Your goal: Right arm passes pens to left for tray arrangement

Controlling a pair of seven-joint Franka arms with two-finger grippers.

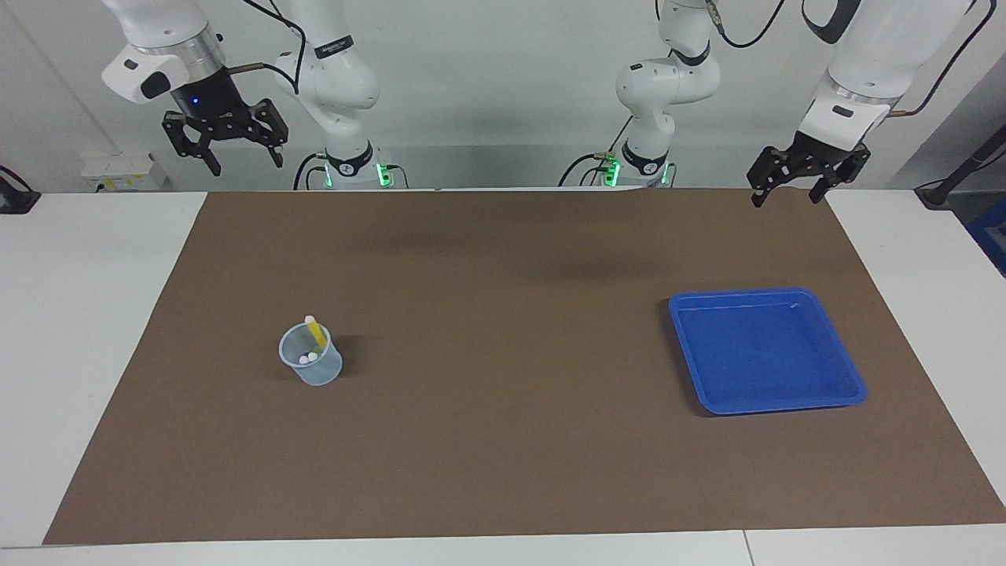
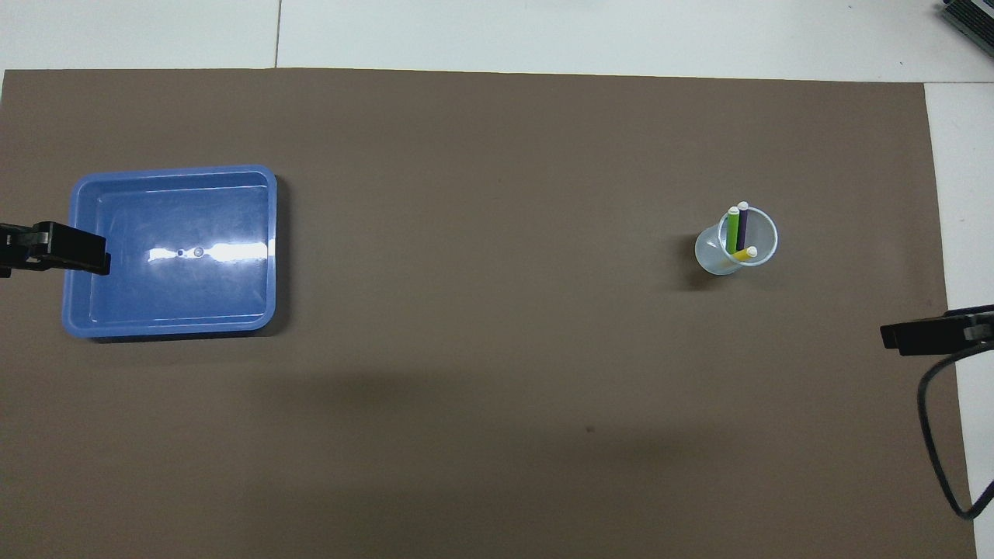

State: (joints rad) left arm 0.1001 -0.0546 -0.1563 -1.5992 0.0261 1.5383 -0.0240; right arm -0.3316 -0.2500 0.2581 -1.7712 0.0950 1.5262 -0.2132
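Note:
Three pens stand in a small translucent cup point(image 2: 736, 242): a green one point(image 2: 732, 229), a purple one point(image 2: 743, 221) and a yellow one point(image 2: 745, 253), which leans across the cup. In the facing view only the yellow pen point(image 1: 315, 334) sticks out of the cup point(image 1: 310, 362). The blue tray point(image 1: 762, 354) point(image 2: 171, 303) lies empty toward the left arm's end. My right gripper point(image 1: 245, 163) hangs open, high over the table's edge at the right arm's end. My left gripper point(image 1: 787, 196) hangs open over the mat's edge at its own end. Neither holds anything.
A brown mat point(image 1: 503, 440) covers most of the white table point(image 1: 86, 330). In the overhead view only one black finger of each gripper shows at the sides, one point(image 2: 54, 247) over the tray's rim. A black cable point(image 2: 936, 435) loops at the right arm's end.

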